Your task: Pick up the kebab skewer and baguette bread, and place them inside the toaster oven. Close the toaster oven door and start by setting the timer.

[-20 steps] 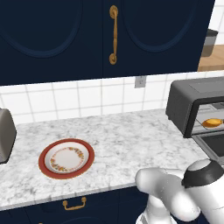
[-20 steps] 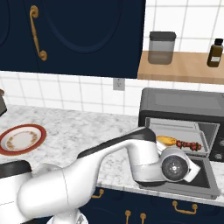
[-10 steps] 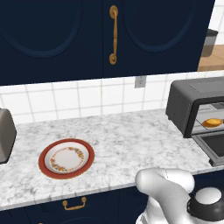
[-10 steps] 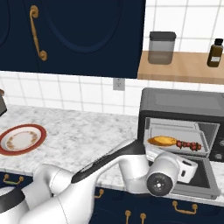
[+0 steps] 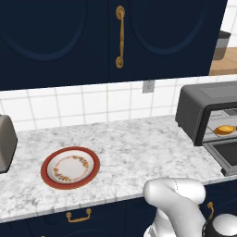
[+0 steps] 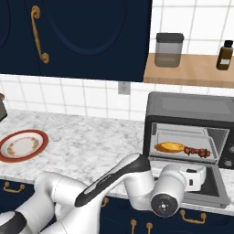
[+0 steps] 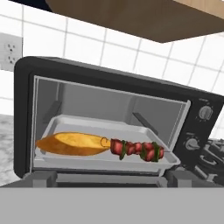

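The dark grey toaster oven stands at the counter's right end, also seen as the toaster oven and the toaster oven. Its door hangs dropped open, flat in front. On the tray inside lie the golden baguette bread and, touching its right end, the kebab skewer; from the right base they appear as bread and skewer. My gripper hovers low over the open door, facing the oven's mouth. Its fingers are open and empty.
Two knobs sit on the oven's right panel. A red-rimmed plate lies on the marble counter at left, a silver toaster beyond it. A wooden shelf above the oven carries a jar and a brown bottle.
The arm has sunk lower in front of the counter, its wrist dropping toward the open door. Bread and skewer stay put on the tray; the door remains open.
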Available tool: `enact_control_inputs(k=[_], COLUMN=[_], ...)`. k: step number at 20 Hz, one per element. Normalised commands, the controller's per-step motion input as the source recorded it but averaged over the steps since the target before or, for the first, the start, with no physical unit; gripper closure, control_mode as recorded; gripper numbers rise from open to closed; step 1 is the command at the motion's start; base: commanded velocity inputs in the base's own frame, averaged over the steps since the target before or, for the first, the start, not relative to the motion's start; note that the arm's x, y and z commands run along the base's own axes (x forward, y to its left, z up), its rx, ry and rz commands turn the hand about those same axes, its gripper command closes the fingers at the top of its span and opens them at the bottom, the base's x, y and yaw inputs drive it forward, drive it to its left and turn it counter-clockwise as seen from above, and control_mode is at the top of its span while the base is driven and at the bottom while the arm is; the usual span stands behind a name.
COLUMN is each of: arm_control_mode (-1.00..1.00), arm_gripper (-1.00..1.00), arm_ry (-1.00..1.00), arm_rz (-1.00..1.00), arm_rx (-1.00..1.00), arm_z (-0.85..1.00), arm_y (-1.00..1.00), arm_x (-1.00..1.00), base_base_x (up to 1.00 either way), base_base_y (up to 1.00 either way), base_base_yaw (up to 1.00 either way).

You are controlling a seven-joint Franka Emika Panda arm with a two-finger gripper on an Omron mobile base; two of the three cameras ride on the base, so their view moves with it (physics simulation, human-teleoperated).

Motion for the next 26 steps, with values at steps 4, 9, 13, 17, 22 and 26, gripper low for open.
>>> enact_control_inputs(k=[4, 9, 13, 17, 22, 26], arm_control_mode=[-1.0, -1.0, -1.0, -1.0, -1.0, -1.0], arm_gripper=[-1.0, -1.0, -1.0, -1.0, -1.0, -1.0], arm_ry=[0.0, 0.0, 0.05, 0.01, 0.0, 0.0], arm_rz=[0.02, 0.0, 0.0, 0.0, 0.0, 0.0], arm_rx=[-0.02, 0.0, 0.0, 0.0, 0.0, 0.0], arm_z=[0.0, 0.0, 0.0, -0.09, -0.12, -0.08], arm_y=[0.0, 0.0, 0.0, 0.0, 0.0, 0.0], arm_x=[0.0, 0.05, 0.02, 0.0, 0.0, 0.0], base_base_x=[0.0, 0.0, 0.0, 0.0, 0.0, 0.0], base_base_y=[0.0, 0.0, 0.0, 0.0, 0.0, 0.0], base_base_yaw=[0.0, 0.0, 0.0, 0.0, 0.0, 0.0])
